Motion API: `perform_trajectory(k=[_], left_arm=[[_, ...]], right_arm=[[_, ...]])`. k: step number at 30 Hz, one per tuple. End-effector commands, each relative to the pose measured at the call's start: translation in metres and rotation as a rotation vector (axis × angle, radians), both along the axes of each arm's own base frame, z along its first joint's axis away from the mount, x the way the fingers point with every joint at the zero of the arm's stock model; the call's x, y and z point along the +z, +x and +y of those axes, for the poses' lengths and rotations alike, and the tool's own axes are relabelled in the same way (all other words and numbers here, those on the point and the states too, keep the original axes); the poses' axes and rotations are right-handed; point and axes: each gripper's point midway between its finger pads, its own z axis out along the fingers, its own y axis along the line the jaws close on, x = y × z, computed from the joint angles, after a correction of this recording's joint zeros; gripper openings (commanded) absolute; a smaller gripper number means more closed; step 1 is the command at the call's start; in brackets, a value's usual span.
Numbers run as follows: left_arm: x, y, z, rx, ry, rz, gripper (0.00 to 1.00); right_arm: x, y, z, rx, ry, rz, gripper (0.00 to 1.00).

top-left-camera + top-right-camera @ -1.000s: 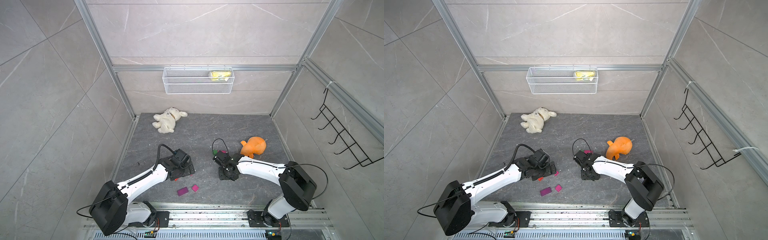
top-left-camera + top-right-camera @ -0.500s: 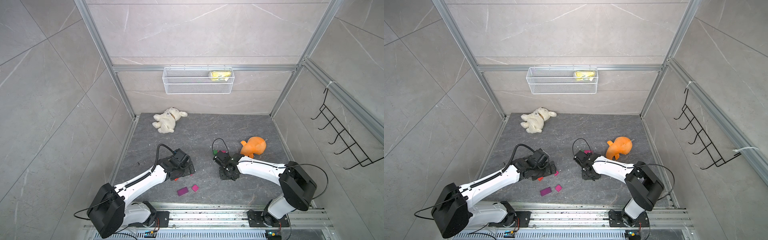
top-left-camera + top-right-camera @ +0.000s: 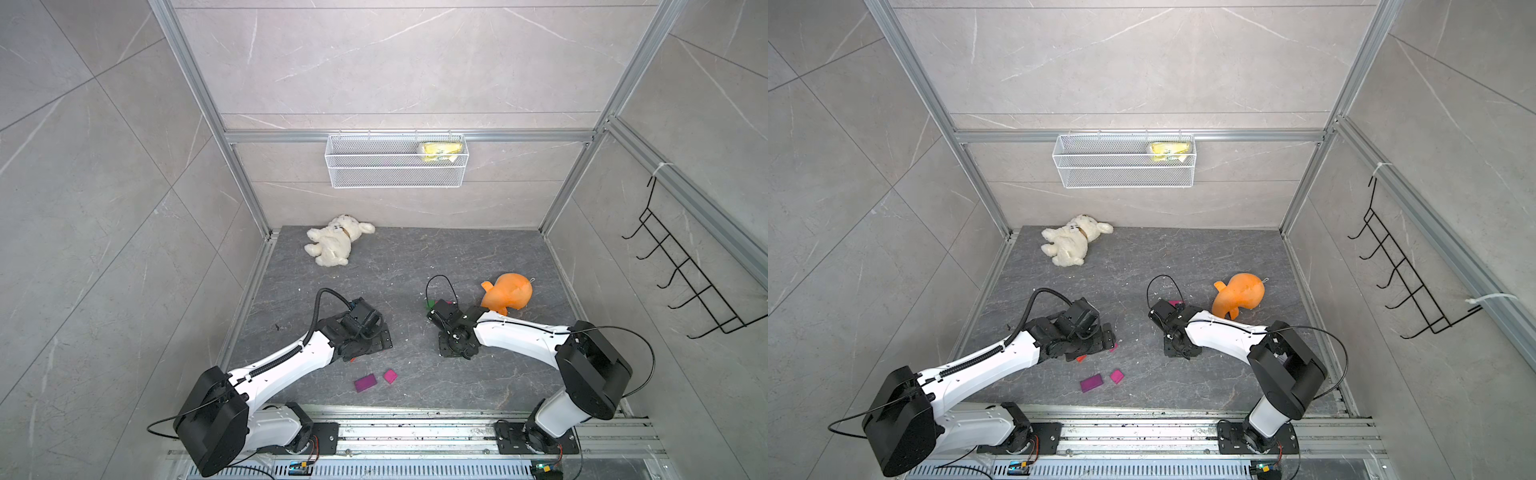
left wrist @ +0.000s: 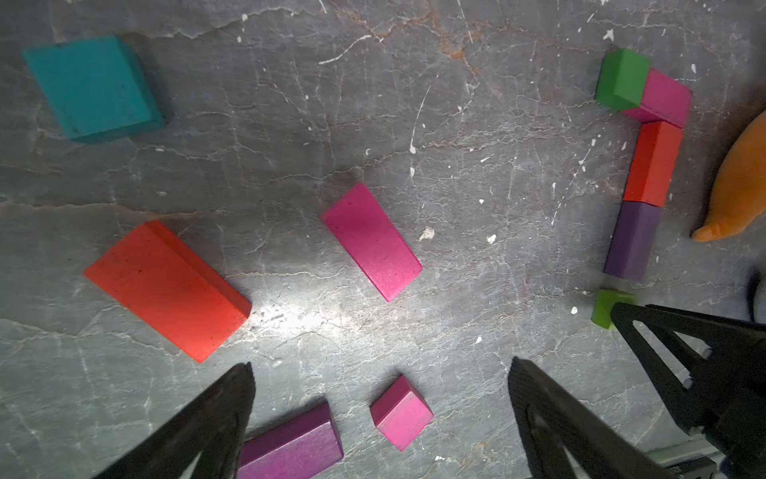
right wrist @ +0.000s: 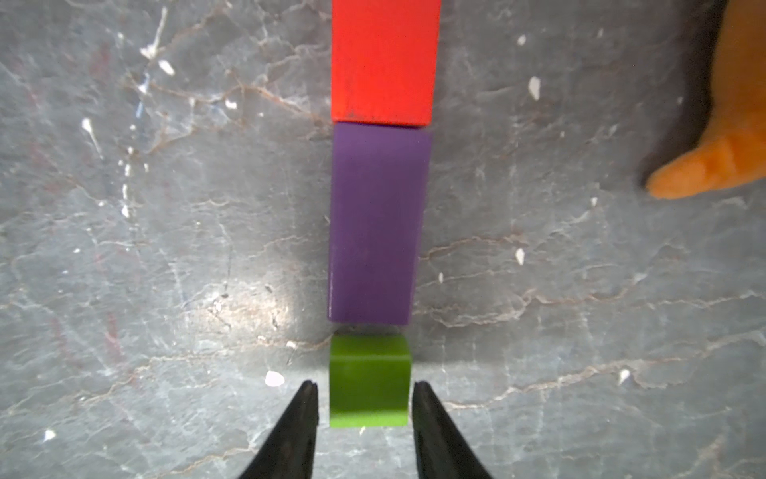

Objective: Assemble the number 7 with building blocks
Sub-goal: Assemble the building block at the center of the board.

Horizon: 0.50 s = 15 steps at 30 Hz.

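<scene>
Nearest, by the front edge of the tabletop [image 3: 415, 257], lie a purple rectangle [image 3: 365, 382] and a pink square [image 3: 390, 376], close but not touching. Just behind them the left pincer [image 4: 381, 365] hangs with jaws spread wide and holds nothing. A red rectangle [image 4: 166, 290], a magenta rectangle [image 4: 371, 242] and a teal square [image 4: 95, 87] lie loose there.

In the right half, the right pincer [image 5: 364, 383] has narrow jaws on both sides of a green square [image 5: 367, 373]. A thin gap shows on one side, so I cannot tell if it grips. This square is just apart from the near end of the number 7 [image 4: 653, 166]: purple block [image 5: 375, 224], red block [image 5: 383, 62], then magenta block [image 4: 663, 97] and second green square [image 4: 621, 79] as the far bar.

An orange plush [image 3: 509, 295] lies just beside it, toward the right edge. A white plush [image 3: 332, 245] lies near the far left corner.
</scene>
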Motion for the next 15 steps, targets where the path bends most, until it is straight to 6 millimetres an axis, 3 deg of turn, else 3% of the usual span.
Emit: perform_trajectory(k=[1, 15], left_arm=[[0.0165, 0.0031, -0.0147, -0.051, -0.074, -0.052, 1.00], [0.0166, 0.0026, -0.0202, -0.075, -0.086, -0.051, 1.00]], right_arm=[[-0.0076, -0.0029, -0.0067, 0.008, -0.027, 0.019, 0.41], [-0.0146, -0.0064, -0.0092, 0.001, -0.029, 0.043, 0.38]])
